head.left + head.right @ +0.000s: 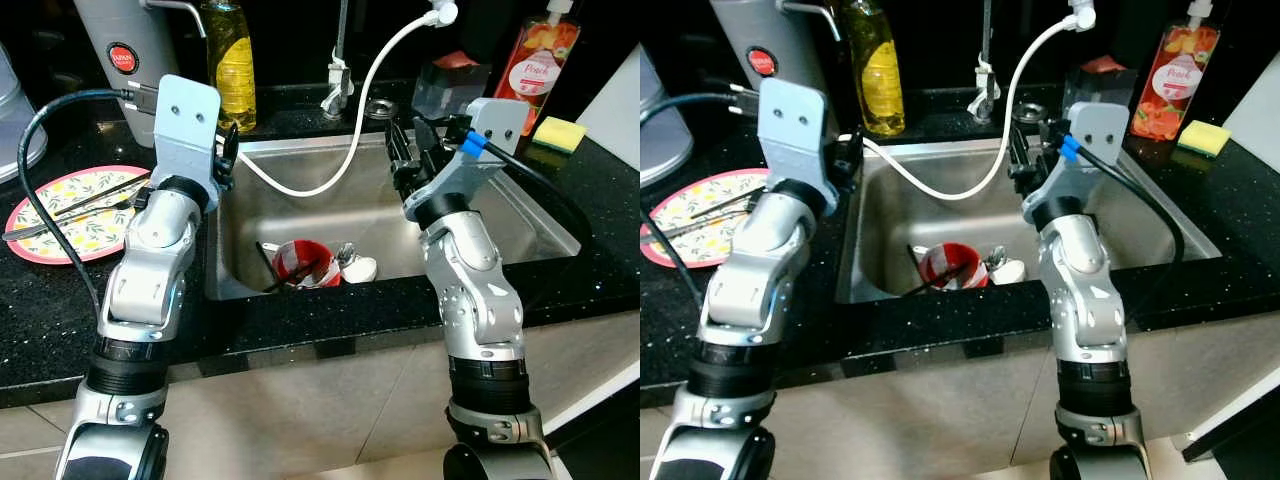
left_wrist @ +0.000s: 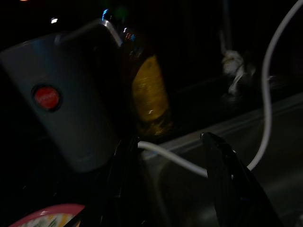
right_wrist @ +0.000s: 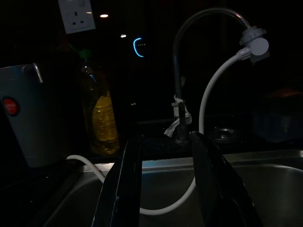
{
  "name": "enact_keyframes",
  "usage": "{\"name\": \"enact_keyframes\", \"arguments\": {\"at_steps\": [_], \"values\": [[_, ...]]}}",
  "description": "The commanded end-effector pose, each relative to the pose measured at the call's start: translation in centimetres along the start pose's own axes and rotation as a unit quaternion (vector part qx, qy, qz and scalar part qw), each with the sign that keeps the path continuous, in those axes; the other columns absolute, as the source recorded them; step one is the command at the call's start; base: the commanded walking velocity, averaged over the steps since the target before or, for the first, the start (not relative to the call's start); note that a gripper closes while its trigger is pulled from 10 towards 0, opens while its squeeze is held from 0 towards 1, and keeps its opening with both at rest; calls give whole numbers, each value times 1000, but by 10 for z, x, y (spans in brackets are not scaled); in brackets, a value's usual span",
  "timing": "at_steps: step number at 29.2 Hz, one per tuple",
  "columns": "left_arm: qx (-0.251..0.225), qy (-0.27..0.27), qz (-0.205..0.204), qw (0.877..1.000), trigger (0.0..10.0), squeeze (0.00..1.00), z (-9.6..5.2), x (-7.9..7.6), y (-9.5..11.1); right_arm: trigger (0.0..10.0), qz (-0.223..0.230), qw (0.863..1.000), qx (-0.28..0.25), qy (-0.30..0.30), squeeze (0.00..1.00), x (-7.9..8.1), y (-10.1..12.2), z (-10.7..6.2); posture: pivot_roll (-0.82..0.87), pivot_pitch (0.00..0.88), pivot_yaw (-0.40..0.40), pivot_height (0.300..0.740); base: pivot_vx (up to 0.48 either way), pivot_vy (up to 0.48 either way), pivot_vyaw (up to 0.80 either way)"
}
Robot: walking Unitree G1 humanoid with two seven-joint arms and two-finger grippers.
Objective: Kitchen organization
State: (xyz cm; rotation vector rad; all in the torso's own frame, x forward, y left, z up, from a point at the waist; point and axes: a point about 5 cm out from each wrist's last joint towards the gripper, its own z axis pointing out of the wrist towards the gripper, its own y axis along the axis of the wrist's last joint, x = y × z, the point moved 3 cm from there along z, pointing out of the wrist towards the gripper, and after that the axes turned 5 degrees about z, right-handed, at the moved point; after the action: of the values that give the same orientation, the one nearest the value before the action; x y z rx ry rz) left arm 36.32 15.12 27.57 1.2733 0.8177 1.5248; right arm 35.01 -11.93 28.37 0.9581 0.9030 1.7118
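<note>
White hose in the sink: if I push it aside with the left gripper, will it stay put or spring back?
The white hose droops in a long curve from the faucet, so it's probably floppy but springy. Fixed at its upper end, it would likely swing back. The open left gripper sits right by it.

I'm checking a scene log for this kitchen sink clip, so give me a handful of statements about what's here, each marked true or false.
1. A red cup lies in the sink. True.
2. The patterned plate sits on the counter to the robot's right of the sink. False: it is on the robot's left, with utensils lying on it.
3. The yellow sponge lies inside the sink. False: it rests on the counter at the sink's right rear corner.
4. A white hose runs from the faucet down into the sink. True.
5. The left end effector has its fingers apart. True.
</note>
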Motion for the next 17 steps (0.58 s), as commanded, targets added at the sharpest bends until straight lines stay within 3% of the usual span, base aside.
{"name": "enact_keyframes", "arguments": {"at_steps": [1,11,12,13,15,16,17], "values": [[15,23,13,1000,10000,0,2,13,-4,10000,1,1000,-2,2,0,0,0,3,101,0,-9,740,0,0,0],[17,20,29,999,10000,0,-3,11,-7,10000,1,1000,-1,15,0,4,0,7,110,0,-24,740,0,0,0],[42,25,62,997,10000,0,-4,17,-13,10000,1,1000,0,15,0,4,0,7,110,0,-23,740,0,0,0],[42,25,62,997,10000,0,-4,17,-13,10000,1,1000,0,15,0,4,0,7,110,0,-23,740,0,0,0],[122,72,103,985,10000,0,-3,41,-35,10000,1,1000,-1,15,0,4,0,7,112,0,-19,740,0,0,0],[122,72,103,985,10000,0,-3,41,-35,10000,1,1000,-1,15,0,4,0,7,112,0,-19,740,0,0,0],[156,93,115,977,10000,0,-4,51,-44,10000,1,1000,-1,15,0,4,-1,7,113,0,-17,740,0,0,0]]}}
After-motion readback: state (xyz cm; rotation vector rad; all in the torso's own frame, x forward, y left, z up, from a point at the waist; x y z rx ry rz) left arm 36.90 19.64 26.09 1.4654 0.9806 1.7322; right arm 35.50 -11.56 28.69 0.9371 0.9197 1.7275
